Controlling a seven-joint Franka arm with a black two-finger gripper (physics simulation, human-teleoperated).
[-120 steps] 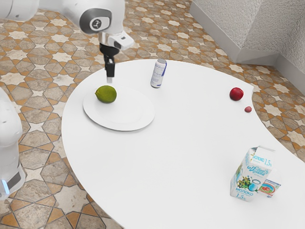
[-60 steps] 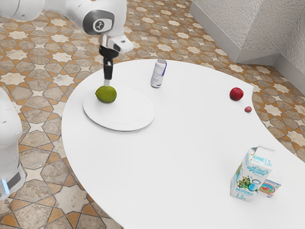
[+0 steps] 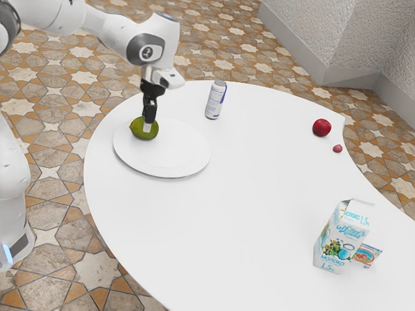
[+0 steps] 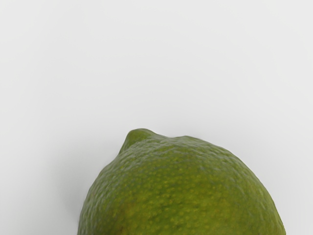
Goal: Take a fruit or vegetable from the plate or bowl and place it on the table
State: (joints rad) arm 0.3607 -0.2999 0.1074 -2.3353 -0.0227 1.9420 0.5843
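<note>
Pincer (image 3: 147,127) is low at the lime (image 3: 137,128), its tip overlapping the fruit in the exterior view; can't tell if it's released or gripping. Lime sits on the plate (image 3: 175,160), nr the rim toward the exterior view's left, w/ its nub visible in the wrist view. Step in hand, I'd say: the grasp, prob. lining up or closing. Next move calls for centring on the lime, a firm even squeeze, then straight up till it clears the rim. Round skin may roll, so no sideways nudge until the hold is sure. After that, set it down on bare surface (image 3: 227,188) off the plate, e.g. nr the middle. Can (image 3: 215,100) stands just beyond the plate; apple (image 3: 321,127) & small red fruit (image 3: 337,148) are well apart from it, as is the milk carton (image 3: 339,240), w/ a small pack (image 3: 368,254) partly behind.
</note>
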